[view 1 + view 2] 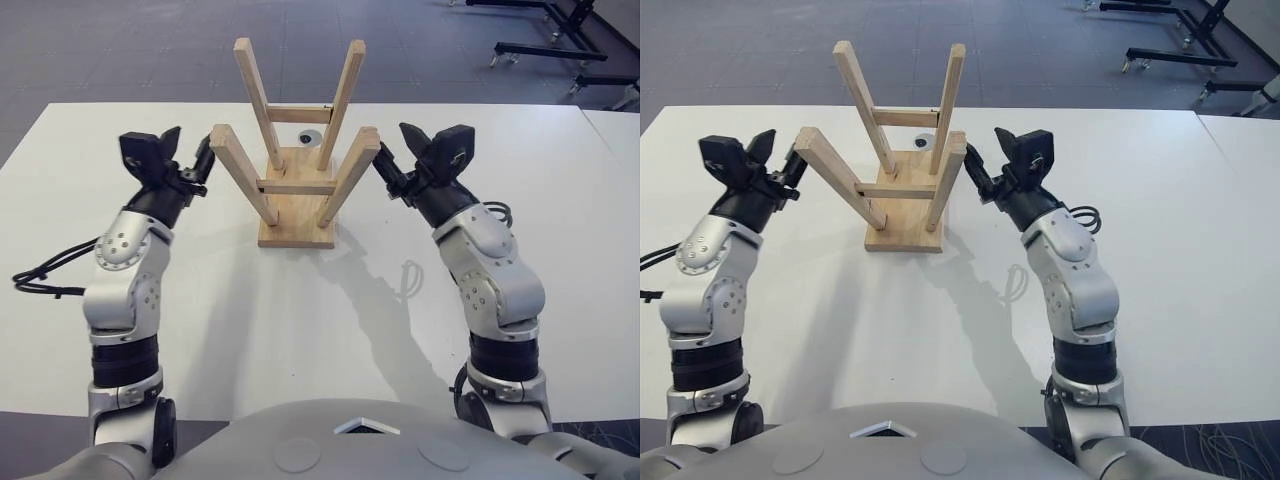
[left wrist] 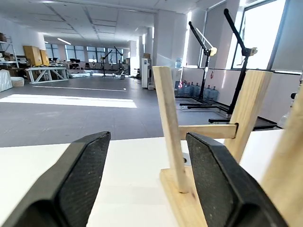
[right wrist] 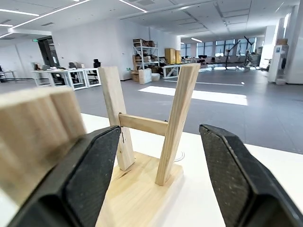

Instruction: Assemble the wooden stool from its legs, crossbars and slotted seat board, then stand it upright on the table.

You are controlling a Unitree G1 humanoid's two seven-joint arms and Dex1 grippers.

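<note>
The wooden stool (image 1: 296,226) stands upside down mid-table, its seat board flat on the white table (image 1: 300,330) and its four legs pointing up, joined by crossbars (image 1: 297,186). My left gripper (image 1: 192,150) is open just left of the near-left leg's top end (image 1: 222,137), not around it. My right gripper (image 1: 392,150) is open just right of the near-right leg's top (image 1: 368,138). In the left wrist view the open fingers (image 2: 71,189) frame a far leg (image 2: 169,132). The right wrist view has the far legs and crossbar (image 3: 142,124) between its fingers (image 3: 236,179).
A small round dark object (image 1: 309,138) lies on the table behind the stool. A black cable (image 1: 45,272) trails off the left side, and the shadow of the right arm's cable lies near the right arm. Wheeled black frames (image 1: 560,40) stand on the floor beyond.
</note>
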